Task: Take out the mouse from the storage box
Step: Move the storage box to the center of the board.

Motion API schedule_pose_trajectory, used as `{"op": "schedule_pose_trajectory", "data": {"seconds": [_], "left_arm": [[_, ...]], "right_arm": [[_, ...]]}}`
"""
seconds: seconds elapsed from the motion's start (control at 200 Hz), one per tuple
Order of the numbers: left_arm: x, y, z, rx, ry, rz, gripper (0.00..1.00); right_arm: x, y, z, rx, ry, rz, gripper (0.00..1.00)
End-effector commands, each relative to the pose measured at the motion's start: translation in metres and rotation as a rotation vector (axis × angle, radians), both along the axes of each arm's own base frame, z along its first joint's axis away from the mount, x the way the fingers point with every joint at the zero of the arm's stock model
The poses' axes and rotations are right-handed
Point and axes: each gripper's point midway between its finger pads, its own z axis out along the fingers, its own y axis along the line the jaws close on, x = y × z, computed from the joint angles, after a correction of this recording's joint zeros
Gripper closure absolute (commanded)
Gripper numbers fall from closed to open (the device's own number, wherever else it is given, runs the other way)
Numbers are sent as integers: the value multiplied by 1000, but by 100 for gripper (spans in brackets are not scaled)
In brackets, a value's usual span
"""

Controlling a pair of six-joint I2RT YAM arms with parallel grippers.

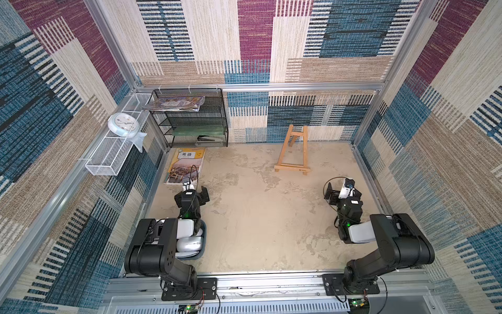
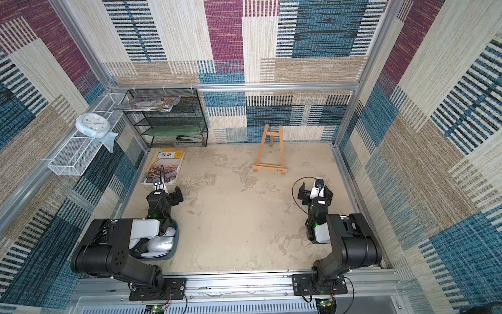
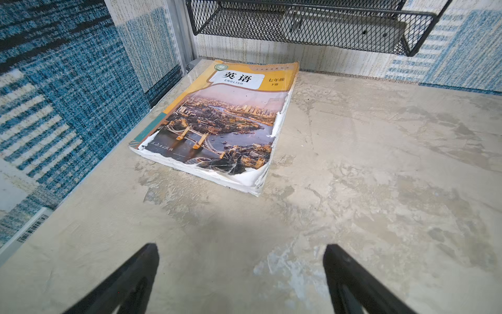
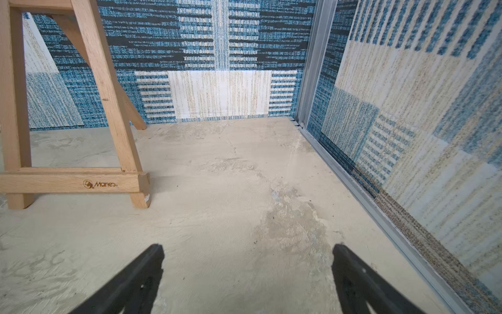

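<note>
While both arms hang over the table (image 1: 258,217), top views: left gripper (image 1: 191,194) has its jaws spread wide with nothing between them. The right gripper (image 1: 342,190) is the same and sits well apart from it.
Storage box: the storage box (image 1: 204,236) sits behind the left gripper, back toward that arm's base. The arm hides most of it, so in both top views only the blue rim on the side nearer the right gripper shows.
Mouse: a silver mouse (image 1: 191,243) lies inside the box with white mice packed against it. Can't count them, since the arm covers the rest.
Ahead of the left gripper: a textbook (image 1: 186,165) lies flat just past the fingertips, and a black mesh rack (image 1: 195,119) stands beyond it at the back wall.
Ahead of the right gripper: a wooden easel (image 1: 294,151) stands in front and off to its left.
Left wrist view: the left gripper (image 3: 240,246) has both jaws apart with bare table between them. The textbook (image 3: 217,122) is straight ahead with its near corner torn up, and the rack (image 3: 312,24) is further on.
Right wrist view: the right gripper (image 4: 247,245) is gaping too and grips nothing. The easel (image 4: 81,108) stands upright ahead on its left, and the side wall is close on its right.
</note>
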Motion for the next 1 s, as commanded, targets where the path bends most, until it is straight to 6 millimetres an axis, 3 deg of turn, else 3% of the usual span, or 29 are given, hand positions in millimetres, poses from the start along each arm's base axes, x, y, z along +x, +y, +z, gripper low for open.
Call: {"op": "schedule_pose_trajectory", "data": {"seconds": [0.0, 0.806, 0.916, 0.997], "left_arm": [[0, -1, 1, 2, -2, -7, 1], [0, -1, 1, 2, -4, -10, 1], [-3, -16, 14, 28, -26, -86, 1], [-15, -25, 39, 70, -66, -96, 1]], "right_arm": [[1, 0, 7, 9, -29, 1, 1], [0, 0, 7, 8, -31, -3, 1], [-4, 8, 14, -16, -36, 48, 1], [-7, 16, 29, -48, -41, 84, 1]]}}
